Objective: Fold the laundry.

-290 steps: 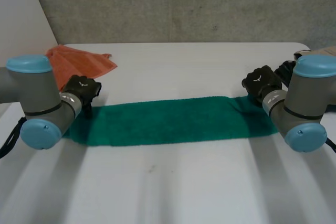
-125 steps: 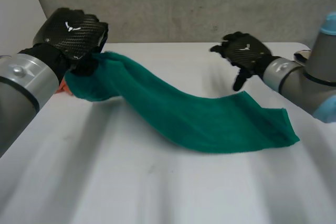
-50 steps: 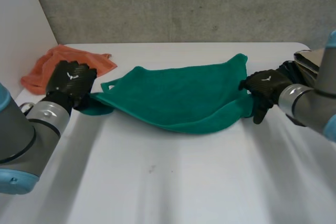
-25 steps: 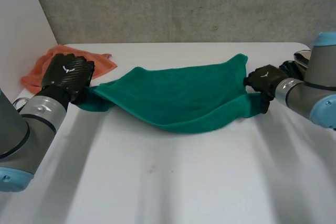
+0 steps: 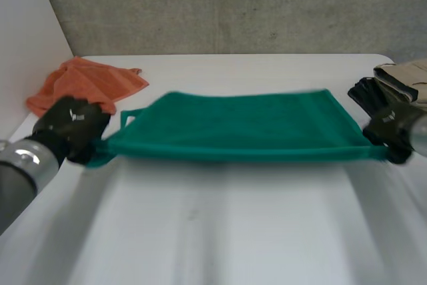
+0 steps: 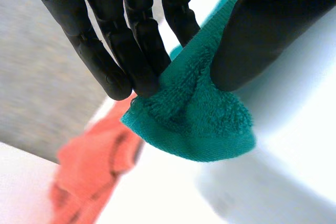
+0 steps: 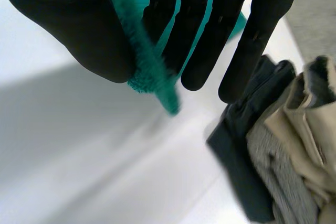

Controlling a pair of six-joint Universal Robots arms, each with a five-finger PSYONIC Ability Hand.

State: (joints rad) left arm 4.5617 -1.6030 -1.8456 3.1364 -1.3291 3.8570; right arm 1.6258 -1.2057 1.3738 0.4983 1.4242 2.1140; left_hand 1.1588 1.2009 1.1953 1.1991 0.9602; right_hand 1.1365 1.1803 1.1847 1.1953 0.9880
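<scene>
A green towel (image 5: 240, 128) is stretched flat between my two hands, just above the white table (image 5: 220, 231). My left hand (image 5: 70, 128) pinches its near left corner; in the left wrist view the towel corner (image 6: 202, 119) is pressed between the thumb and the fingers (image 6: 134, 51). My right hand (image 5: 393, 131) pinches the near right corner, and in the right wrist view the towel edge (image 7: 149, 74) sits between the thumb and fingers (image 7: 205, 40). A small hanging loop (image 5: 130, 117) shows at the towel's left end.
An orange cloth (image 5: 83, 85) lies crumpled at the table's far left, also seen beyond my left hand as the orange cloth (image 6: 92, 177). A pile of beige and dark clothes (image 5: 397, 81) sits at the right edge, close to my right hand, the clothes pile (image 7: 278, 145).
My left hand has closed on the towel's left corner. Both hands have moved apart and nearer, pulling the slack, sagging towel taut and flat.
</scene>
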